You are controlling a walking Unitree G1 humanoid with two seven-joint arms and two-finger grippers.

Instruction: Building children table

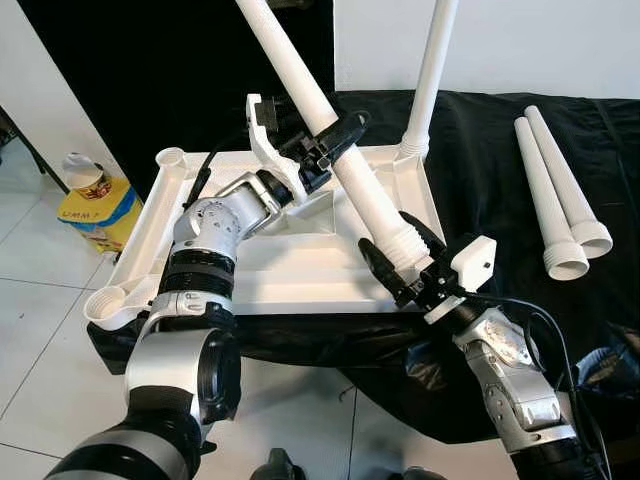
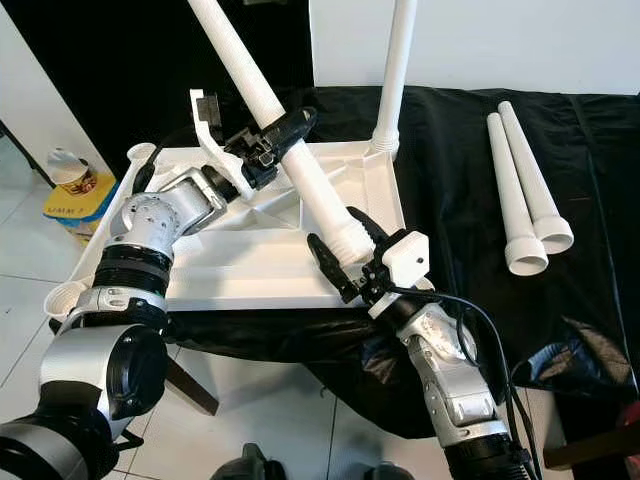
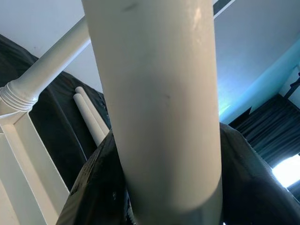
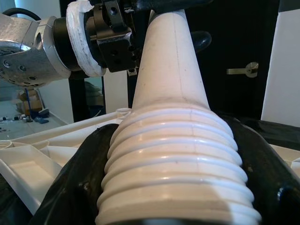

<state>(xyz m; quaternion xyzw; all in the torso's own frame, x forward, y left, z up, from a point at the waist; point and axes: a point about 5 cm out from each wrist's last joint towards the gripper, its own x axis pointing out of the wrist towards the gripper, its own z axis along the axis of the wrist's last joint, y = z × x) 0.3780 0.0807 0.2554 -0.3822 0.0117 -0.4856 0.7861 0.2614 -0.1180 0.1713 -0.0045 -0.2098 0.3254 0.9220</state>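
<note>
White tabletop (image 1: 290, 275) is lying upside down with one leg (image 1: 428, 85) standing at its far corner; left gripper (image 1: 330, 140) and right gripper (image 1: 405, 262) are pinching a second leg (image 1: 345, 160) above it; two spare legs (image 1: 555, 195) are waiting beside it.

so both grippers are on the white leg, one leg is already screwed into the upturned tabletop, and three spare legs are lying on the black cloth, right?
Not quite: two spare legs lie on the black cloth, not three, as the left eye view shows. The rest holds: the left gripper and right gripper both clamp the white leg, and one leg already stands screwed into the upturned tabletop.
</note>
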